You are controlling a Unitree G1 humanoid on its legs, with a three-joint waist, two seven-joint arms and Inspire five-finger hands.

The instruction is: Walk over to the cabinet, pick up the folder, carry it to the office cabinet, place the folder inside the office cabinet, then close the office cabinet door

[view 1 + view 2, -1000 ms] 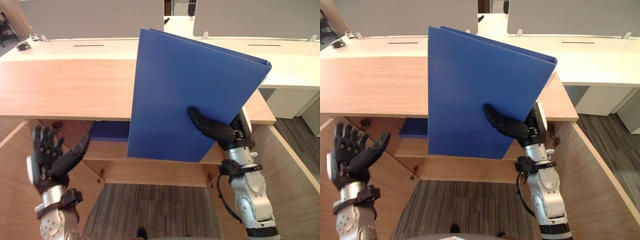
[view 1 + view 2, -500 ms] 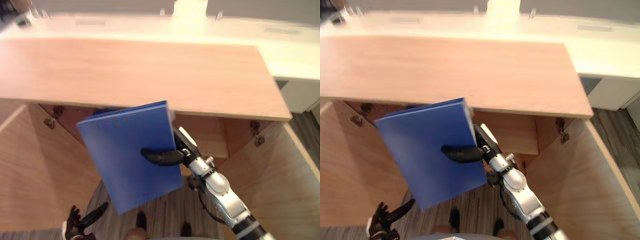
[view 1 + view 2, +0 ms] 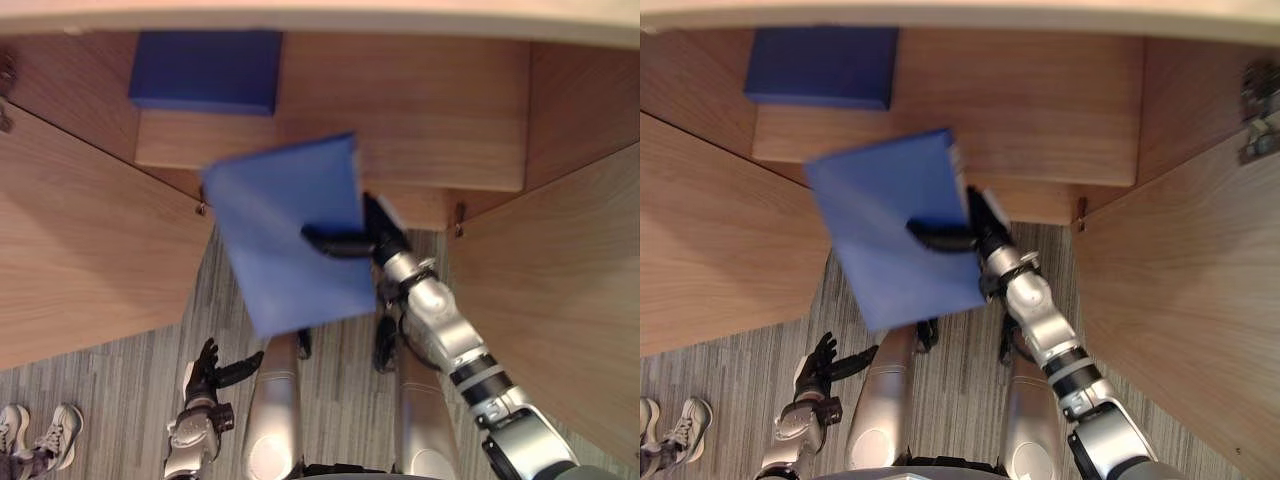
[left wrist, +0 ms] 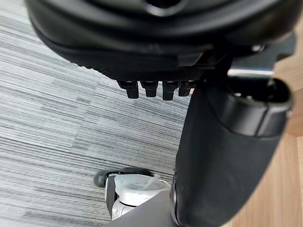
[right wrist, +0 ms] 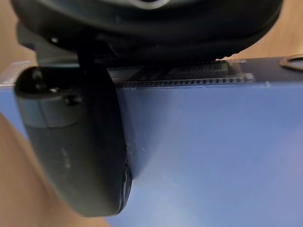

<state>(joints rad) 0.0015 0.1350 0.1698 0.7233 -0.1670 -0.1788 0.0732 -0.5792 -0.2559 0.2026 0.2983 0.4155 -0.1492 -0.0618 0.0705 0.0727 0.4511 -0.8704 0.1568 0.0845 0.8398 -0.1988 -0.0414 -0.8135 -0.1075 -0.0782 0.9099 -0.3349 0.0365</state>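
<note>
Open wooden cabinet [image 3: 400, 100] ahead; right hand [image 3: 345, 240] pinching blue folder [image 3: 280, 230] between doors [image 3: 90, 250]; left hand [image 3: 205, 365] relaxed

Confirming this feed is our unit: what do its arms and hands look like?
Both arms are silver-grey, built of rounded segments; the right arm carries black bands. The right hand and left hand are dark; the left shows slim fingers, and the right thumb is thick and rounded.

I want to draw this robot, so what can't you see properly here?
- Right robot hand: fingers hidden behind the flat blue folder, eye views.
- That folder's edges: blurred, eye views.
- Person in white shoes: cut off at the left eye view's corner.
- Dark blue folder on the wooden shelf: far end hidden by the wooden cabinet top.
</note>
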